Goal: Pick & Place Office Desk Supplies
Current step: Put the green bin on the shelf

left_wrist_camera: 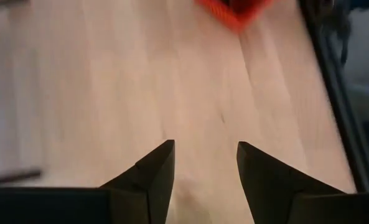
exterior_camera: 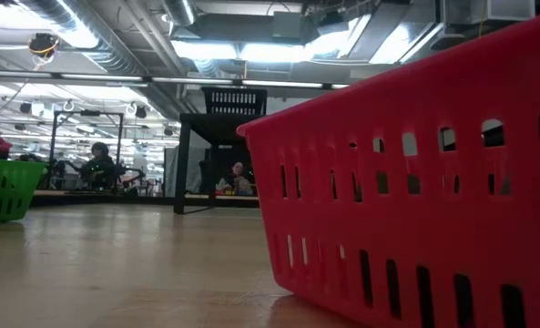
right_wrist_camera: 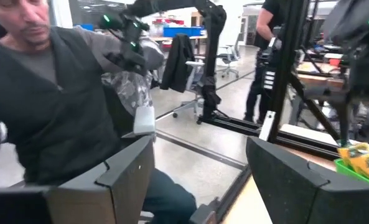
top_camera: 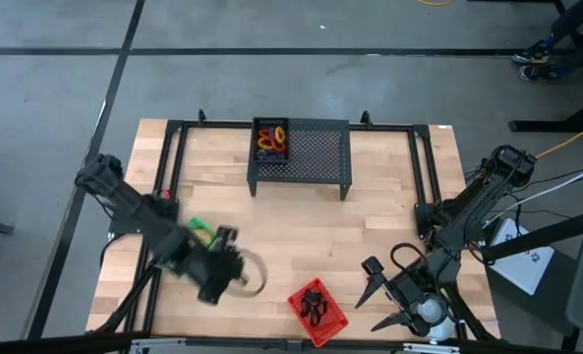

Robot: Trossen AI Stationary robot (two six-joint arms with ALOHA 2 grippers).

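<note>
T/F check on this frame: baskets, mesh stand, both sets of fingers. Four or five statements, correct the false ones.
1. The red basket sits near the table's front edge, between the two arms. True.
2. The left gripper fingers are shut on a ring. False: they stand open over bare wood, nothing between them.
3. Coloured rings lie in a basket on the left part of the black mesh stand. True.
4. The right gripper is reaching into the red basket. False: it is beside the basket, apart from it, fingers open.
5. The green basket is at the table's right side. False: it is at the left, by the left arm.
</note>
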